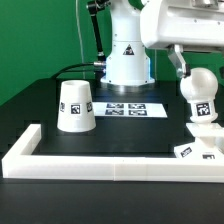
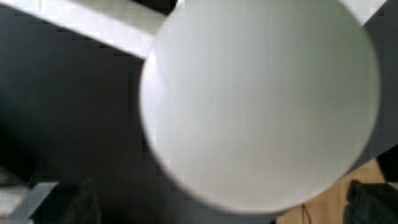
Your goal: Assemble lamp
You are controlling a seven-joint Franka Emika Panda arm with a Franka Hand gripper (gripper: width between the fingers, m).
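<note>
Standing on base [image 1: 198,138], bulb [image 1: 201,84] sits beside claw [image 1: 181,68].

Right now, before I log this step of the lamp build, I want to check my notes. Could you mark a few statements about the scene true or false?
1. The shade stands upright at the exterior view's left. True.
2. The shade covers the bulb. False: the bulb is bare, at the exterior view's right, apart from the shade.
3. The gripper is at the shade. False: it is right by the bulb, which fills the wrist view.
4. The bulb is above the base. True.
5. The marker board lies flat between shade and base. True.
</note>
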